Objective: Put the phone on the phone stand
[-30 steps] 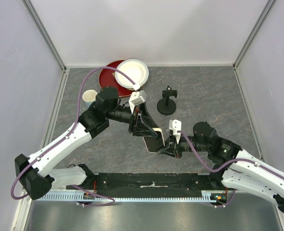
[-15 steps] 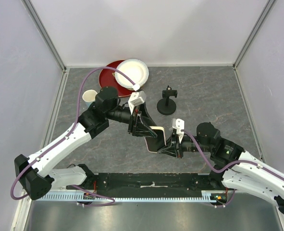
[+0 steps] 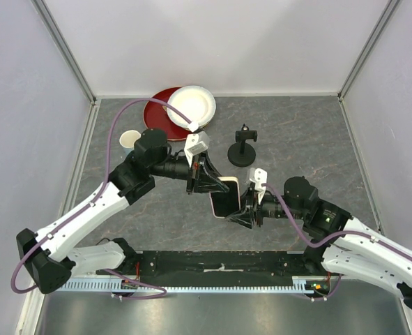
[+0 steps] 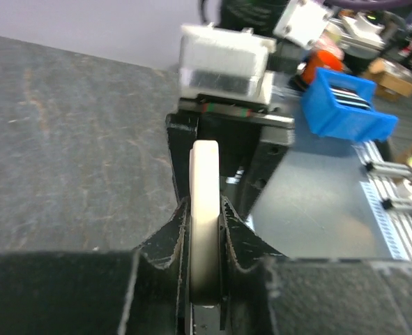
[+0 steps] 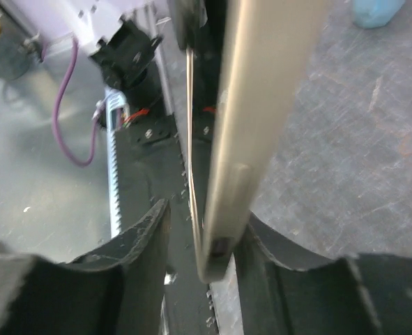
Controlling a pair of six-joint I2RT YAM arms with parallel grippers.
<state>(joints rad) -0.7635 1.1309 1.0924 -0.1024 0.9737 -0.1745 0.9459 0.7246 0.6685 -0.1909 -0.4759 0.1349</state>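
Observation:
The phone [image 3: 225, 201], black screen with a pale cream rim, is held on edge above the table's near middle. My left gripper [image 3: 216, 187] is shut on its far end; in the left wrist view both fingers press the cream edge [image 4: 206, 202]. My right gripper [image 3: 242, 213] is open around the phone's near end. In the right wrist view the phone [image 5: 261, 105] stands between the fingers, close to the right finger, with a gap to the left finger [image 5: 139, 237]. The black phone stand [image 3: 242, 150] stands apart, behind the phone, with nothing on it.
A red plate [image 3: 157, 112] with a white plate [image 3: 192, 103] on it lies at the back left. A pale blue cup [image 3: 129, 142] stands beside the left arm. Grey walls enclose the table; a black rail runs along the near edge.
My right gripper has opened and now straddles the phone's near end. My left gripper now holds the phone, shifted slightly.

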